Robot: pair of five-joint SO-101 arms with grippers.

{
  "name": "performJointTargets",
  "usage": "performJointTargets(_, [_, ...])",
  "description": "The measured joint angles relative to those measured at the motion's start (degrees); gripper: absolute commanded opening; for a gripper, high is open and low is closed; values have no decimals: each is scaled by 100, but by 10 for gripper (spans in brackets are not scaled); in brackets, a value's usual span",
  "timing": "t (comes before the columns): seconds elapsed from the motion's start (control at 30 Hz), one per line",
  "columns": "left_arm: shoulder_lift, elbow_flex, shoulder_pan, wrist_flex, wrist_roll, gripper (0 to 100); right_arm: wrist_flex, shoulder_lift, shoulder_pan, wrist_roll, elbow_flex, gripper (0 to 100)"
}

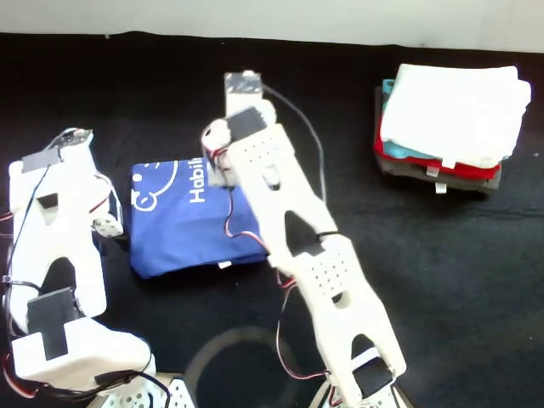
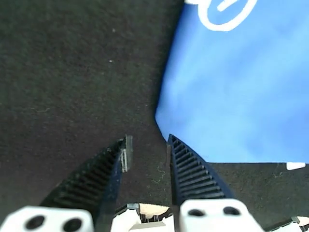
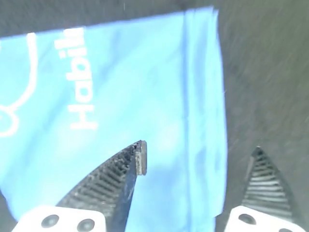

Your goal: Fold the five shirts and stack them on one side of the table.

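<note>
On the black cloth table (image 1: 425, 280), high view: blue shirt (image 1: 183, 225) lies folded flat, a rough rectangle, left of centre, white print on its far half. Left arm (image 1: 55, 246), white plastic with loose wires, stands hunched just left of the shirt, its tip low by the shirt's left edge. Right arm (image 1: 310, 263) stretches long from the near edge, up across the shirt's right side, wrist over the far right corner. Stack (image 1: 450, 119) sits at the far right, well apart from both arms: white folded shirt on top, then teal, red and a dark one at the bottom, edges fairly square.

Left wrist view: left claw (image 2: 147, 142) released, its ribbed black fingers (image 2: 190, 169) parted by a narrow gap, nothing between them. It hangs over bare cloth just beside a corner of the blue shirt (image 2: 236, 92). One finger's tip is close to the shirt's edge; contact cannot be told. Table surface is felt-like, flecked with lint.

Right wrist view: right claw (image 3: 200, 150) spread wide, holding nothing. One serrated finger (image 3: 120, 179) is over the blue shirt (image 3: 120, 92), the other beyond the shirt's edge over black cloth. The edge shows doubled fabric layers, smooth and thin. White lettering lies ahead of the claw.
</note>
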Motion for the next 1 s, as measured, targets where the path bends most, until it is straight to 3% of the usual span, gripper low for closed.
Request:
performJointTargets(0.53, [0, 237, -176, -404, 0, 131, -149, 1134, -79, -97, -35, 326])
performJointTargets(0.6, [0, 237, -176, -404, 0, 131, -149, 1248, -79, -97, -70, 272])
performJointTargets(0.77, [0, 237, -316, -404, 0, 131, -70, 1363, -79, 114, -132, 15])
performJointTargets(0.9, [0, 237, -536, -404, 0, 131, -44, 1371, -44, 1284, -132, 7])
performJointTargets(1.0, [0, 237, -668, -404, 0, 131, -35, 1371, 70, 1556, -132, 6])
